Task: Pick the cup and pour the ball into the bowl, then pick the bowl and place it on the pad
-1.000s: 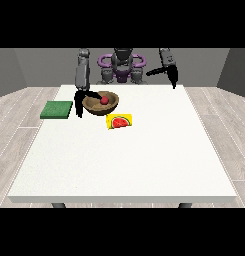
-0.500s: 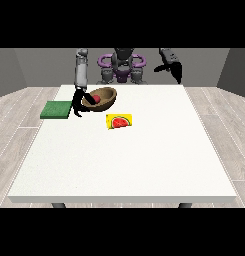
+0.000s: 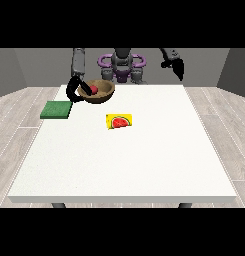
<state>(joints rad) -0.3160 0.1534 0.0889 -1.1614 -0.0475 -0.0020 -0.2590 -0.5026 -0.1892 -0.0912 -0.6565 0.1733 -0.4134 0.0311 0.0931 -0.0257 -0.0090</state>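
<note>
The brown bowl (image 3: pixel 98 92), round, smooth and wood-coloured, is carried by the hand at the view's left (image 3: pixel 75 90), whose fingers curl round its near rim; a red ball (image 3: pixel 93 89) sits inside. The flat green pad (image 3: pixel 57 109) lies lower and to the view's left, so the bowl must travel that way. The hand at the view's right (image 3: pixel 177 66) hangs well apart; I cannot tell its fingers. A yellow watermelon card (image 3: pixel 119 121) lies flat on the white tabletop (image 3: pixel 144 160).

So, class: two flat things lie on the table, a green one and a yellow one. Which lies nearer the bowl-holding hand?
The green pad, just below the hand at the view's left; the yellow card lies farther toward the middle.
</note>
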